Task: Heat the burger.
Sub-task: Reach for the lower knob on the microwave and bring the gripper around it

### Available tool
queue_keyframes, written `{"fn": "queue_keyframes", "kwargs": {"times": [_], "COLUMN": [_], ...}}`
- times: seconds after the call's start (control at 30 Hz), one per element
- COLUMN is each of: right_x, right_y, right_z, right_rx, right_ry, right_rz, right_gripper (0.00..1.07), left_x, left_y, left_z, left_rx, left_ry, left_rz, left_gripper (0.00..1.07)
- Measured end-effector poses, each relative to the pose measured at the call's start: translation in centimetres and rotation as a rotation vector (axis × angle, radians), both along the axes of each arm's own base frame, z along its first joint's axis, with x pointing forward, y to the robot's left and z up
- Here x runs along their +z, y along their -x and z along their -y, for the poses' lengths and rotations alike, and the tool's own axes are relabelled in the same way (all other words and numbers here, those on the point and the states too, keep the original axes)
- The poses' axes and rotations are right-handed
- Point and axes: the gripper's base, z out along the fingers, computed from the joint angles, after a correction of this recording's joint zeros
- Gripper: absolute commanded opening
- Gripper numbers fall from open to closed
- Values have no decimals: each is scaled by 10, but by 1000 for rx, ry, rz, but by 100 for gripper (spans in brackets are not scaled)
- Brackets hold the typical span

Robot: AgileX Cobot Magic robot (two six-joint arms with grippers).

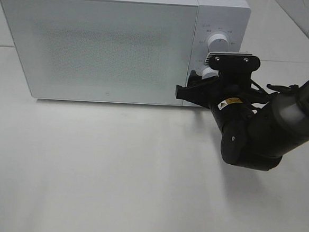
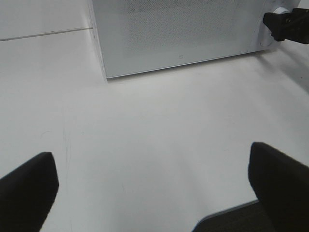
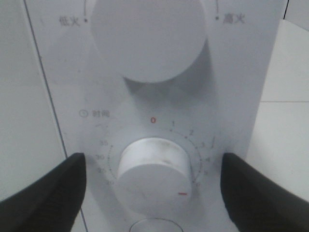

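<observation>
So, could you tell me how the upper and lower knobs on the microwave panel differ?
The upper knob has a plain face; the lower knob carries a red line mark. The upper knob sits between two Chinese labels; the lower knob is ringed by a numbered scale with a red zero. The right gripper has its open fingers either side of the lower knob, not the upper knob. Both are round and white.

One microwave (image 1: pixel 96 43), two knobs (image 3: pixel 147 38) (image 3: pixel 153 169) (both white), two tools (image 2: pixel 154 179) (image 3: pixel 153 164).
</observation>
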Motion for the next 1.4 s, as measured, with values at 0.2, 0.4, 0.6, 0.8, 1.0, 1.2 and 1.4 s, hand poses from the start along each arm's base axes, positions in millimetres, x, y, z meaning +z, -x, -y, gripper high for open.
{"fn": "queue_keyframes", "kwargs": {"times": [0.2, 0.4, 0.6, 0.8, 1.0, 1.2, 1.4], "right_x": [-5, -7, -6, 4, 5, 7, 7], "right_y": [-2, -4, -4, -1, 0, 6, 7], "right_z": [5, 7, 7, 4, 1, -12, -13], "right_rx": [-18, -20, -20, -22, -23, 35, 25], "right_ry": [3, 5, 3, -15, -19, -13, -18], "right_rz": [-24, -33, -32, -12, -3, 15, 14], "right_gripper": [75, 74, 72, 72, 72, 72, 72], "left_x": [0, 0, 0, 0, 0, 0, 0], "left_y": [0, 0, 0, 0, 0, 0, 0], "left_z": [0, 0, 0, 0, 0, 0, 0], "left_rx": [0, 0, 0, 0, 0, 0, 0], "left_ry": [0, 0, 0, 0, 0, 0, 0], "left_rz": [0, 0, 0, 0, 0, 0, 0], "left_gripper": [102, 102, 102, 102, 102, 102, 102]}}
